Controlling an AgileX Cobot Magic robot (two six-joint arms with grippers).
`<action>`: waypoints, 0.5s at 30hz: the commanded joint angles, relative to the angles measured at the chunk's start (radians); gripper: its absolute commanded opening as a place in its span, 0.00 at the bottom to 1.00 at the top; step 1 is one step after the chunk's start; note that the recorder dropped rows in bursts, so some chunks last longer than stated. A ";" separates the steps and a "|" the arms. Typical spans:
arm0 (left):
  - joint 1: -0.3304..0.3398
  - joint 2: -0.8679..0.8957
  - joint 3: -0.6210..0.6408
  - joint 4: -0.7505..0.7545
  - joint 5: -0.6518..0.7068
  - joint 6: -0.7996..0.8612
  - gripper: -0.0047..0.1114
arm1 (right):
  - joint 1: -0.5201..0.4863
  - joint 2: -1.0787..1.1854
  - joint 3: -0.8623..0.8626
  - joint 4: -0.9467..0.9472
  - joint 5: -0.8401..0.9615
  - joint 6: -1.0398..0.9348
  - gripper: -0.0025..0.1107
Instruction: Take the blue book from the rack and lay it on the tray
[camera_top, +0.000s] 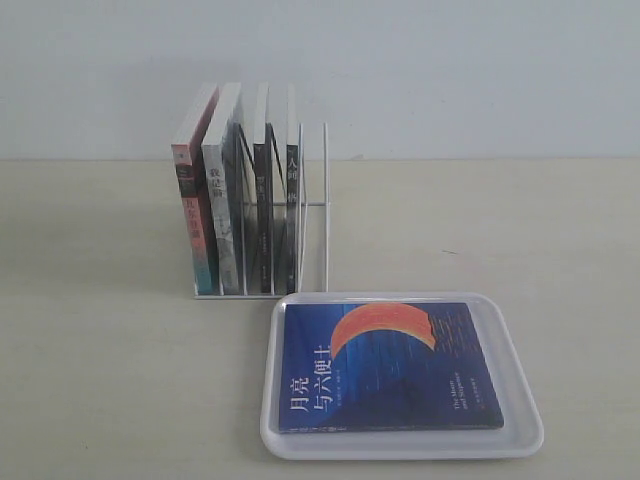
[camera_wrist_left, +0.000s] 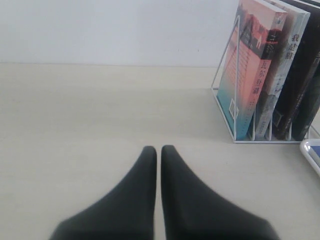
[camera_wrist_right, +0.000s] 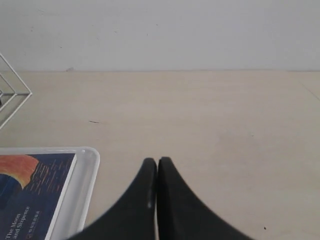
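Observation:
The blue book (camera_top: 390, 365), dark cover with an orange crescent moon and white characters, lies flat inside the white tray (camera_top: 525, 400) at the front of the exterior view. Behind it stands the white wire rack (camera_top: 315, 215), holding several upright books. Neither arm shows in the exterior view. In the left wrist view my left gripper (camera_wrist_left: 159, 149) is shut and empty over bare table, with the rack (camera_wrist_left: 225, 107) off to one side. My right gripper (camera_wrist_right: 157, 161) is shut and empty beside the tray (camera_wrist_right: 85, 187), where a corner of the blue book (camera_wrist_right: 35, 185) shows.
The rack keeps a pink-and-teal-spined book (camera_top: 195, 215), a white-spined one (camera_top: 222, 205) and two black-spined ones (camera_top: 262, 215); its rightmost slot holds nothing. A pale wall runs behind the beige table (camera_top: 100, 380).

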 joint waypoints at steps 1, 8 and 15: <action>0.002 -0.003 -0.001 -0.004 -0.004 0.000 0.08 | -0.018 -0.089 0.002 -0.008 0.113 0.000 0.02; 0.002 -0.003 -0.001 -0.004 -0.008 0.000 0.08 | -0.025 -0.089 0.002 -0.002 0.132 0.000 0.02; 0.002 -0.003 -0.001 -0.004 -0.008 0.000 0.08 | -0.023 -0.089 0.002 -0.002 0.138 0.022 0.02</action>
